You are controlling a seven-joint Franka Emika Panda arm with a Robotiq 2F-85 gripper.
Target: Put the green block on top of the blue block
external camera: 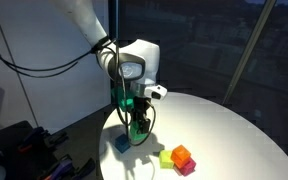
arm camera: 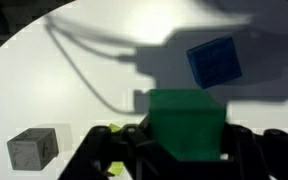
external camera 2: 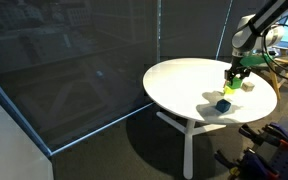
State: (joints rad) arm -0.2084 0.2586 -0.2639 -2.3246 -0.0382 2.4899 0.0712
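In the wrist view the claw [arm camera: 182, 152] was only a dark blur along the bottom edge, its fingertips hidden behind the green block [arm camera: 184, 118]. In an exterior view the arm [external camera: 89, 25] ran off the top of the frame. The claw was clenched on the green block, which filled the lower middle of the wrist view. The blue block [arm camera: 214, 62] lay apart on the table [external camera: 229, 125], up and right of it there. In an exterior view it sat just below and left of the claw [external camera: 136, 126].
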